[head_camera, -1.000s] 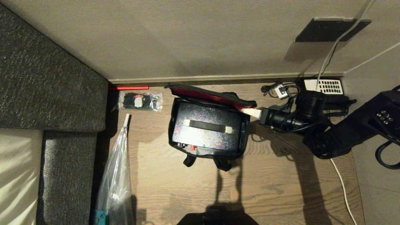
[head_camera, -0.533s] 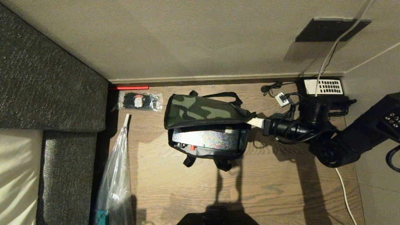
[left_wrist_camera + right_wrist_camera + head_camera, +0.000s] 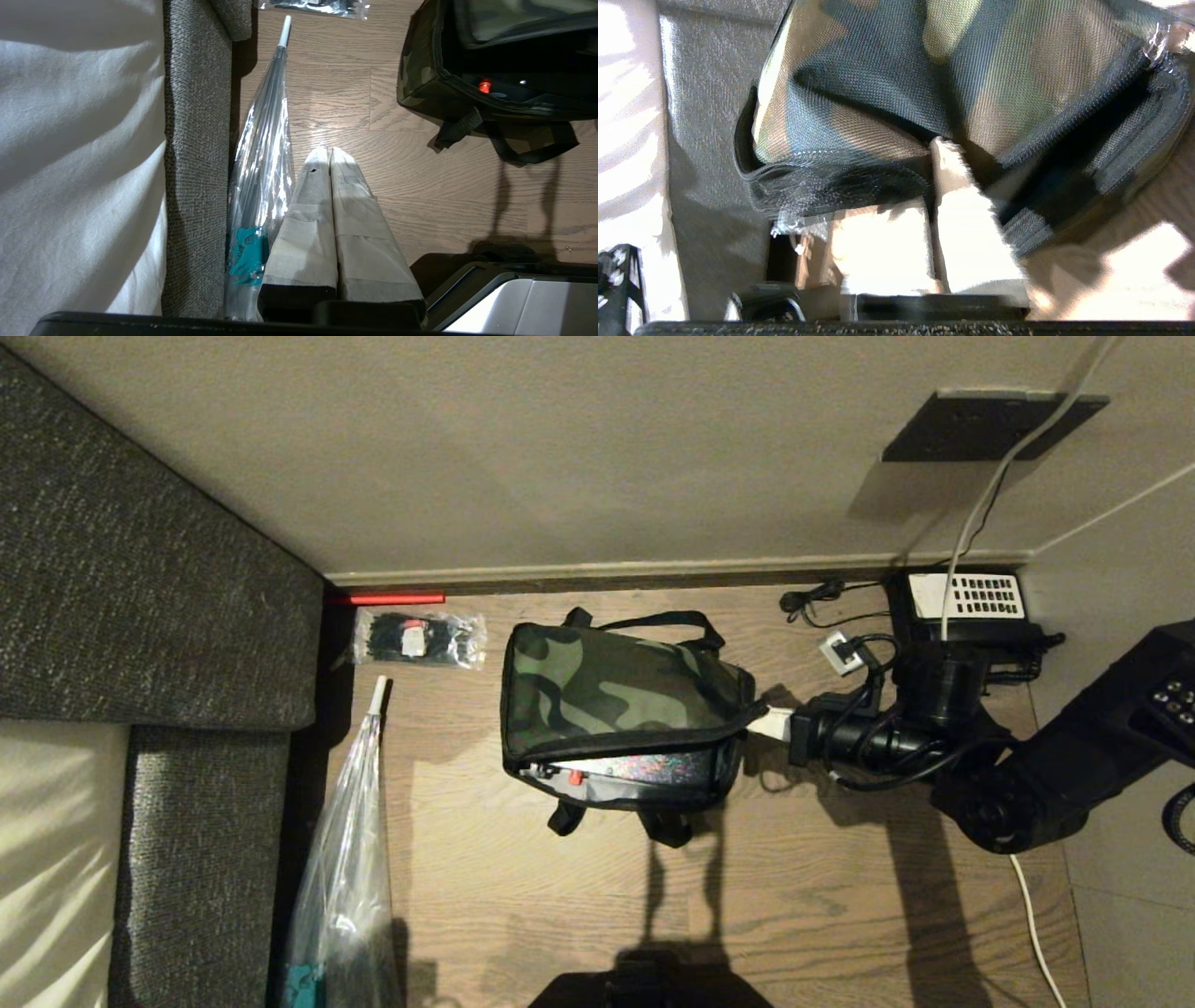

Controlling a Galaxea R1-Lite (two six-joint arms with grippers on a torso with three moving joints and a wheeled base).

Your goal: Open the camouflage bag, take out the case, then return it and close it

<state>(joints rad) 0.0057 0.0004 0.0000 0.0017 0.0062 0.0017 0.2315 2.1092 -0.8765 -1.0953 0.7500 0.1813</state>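
Lid coming down on the camouflage bag, closing step underway

The sofa (image 3: 140,569) is taking up the whole left side, and the camouflage bag (image 3: 621,695) is sitting on the wood floor (image 3: 840,915) near the wall with its lid nearly down. The case (image 3: 644,767) is lying back inside, showing only as a speckled strip in the front gap. The right hand (image 3: 764,719) is touching the lid's right corner, but I can't tell if it's gripping or letting go. The left hand (image 3: 329,154) is parked, fingers together. Next it's probably pressing the front edge flat.
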